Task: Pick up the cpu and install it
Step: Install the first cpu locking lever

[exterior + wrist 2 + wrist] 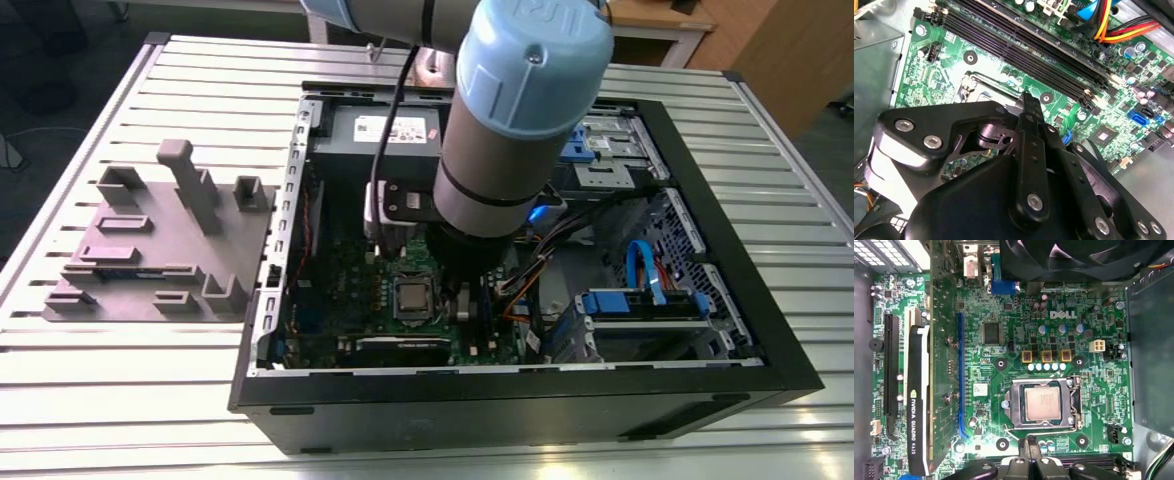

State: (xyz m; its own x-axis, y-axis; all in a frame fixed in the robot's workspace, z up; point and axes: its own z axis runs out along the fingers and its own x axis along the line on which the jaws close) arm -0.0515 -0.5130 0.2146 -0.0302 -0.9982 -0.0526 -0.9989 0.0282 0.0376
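The cpu (pixel 1042 403) lies flat inside the socket frame (pixel 1044 404) on the motherboard (pixel 1004 370), within the open computer case (pixel 747 330) on the slatted surface (pixel 120 400). The gripper (pixel 1030 460) hovers just beside the socket; its fingers are shut. Squaring up over the chip before descending seems wise.

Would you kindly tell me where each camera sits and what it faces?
Exterior view: off the arm, above, facing the open case; the arm shows.
First wrist view: on the arm, facing the motherboard and cpu in its socket.
Second wrist view: on the arm, behind the gripper.
All three share the motherboard.
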